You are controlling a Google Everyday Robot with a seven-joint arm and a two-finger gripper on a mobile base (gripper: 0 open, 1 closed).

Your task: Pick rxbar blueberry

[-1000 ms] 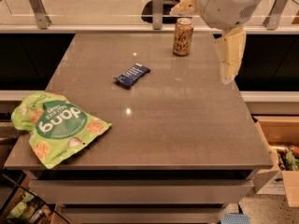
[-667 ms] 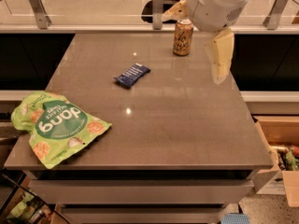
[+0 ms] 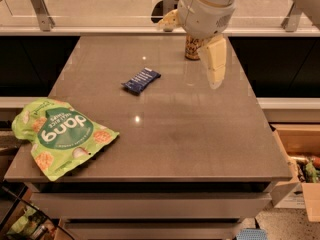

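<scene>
Light even, moderately bright, from overhead. Glossy table [image 3: 200, 134] carries two small glare spots, one near centre, one toward 12 o'clock. Gripper [image 3: 214, 64] at 1 o'clock, brightly lit, edges soft. Deep shadow under tabletop at 6 o'clock. Overall mild blur.

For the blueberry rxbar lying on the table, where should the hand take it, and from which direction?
Grip the rxbar blueberry across its narrow width at mid-length, coming straight down. It lies flat on the table, slanted, so likely only its long edges offer a hold; turn the hand to match. The hand hangs to its right in the view, by the can.
</scene>
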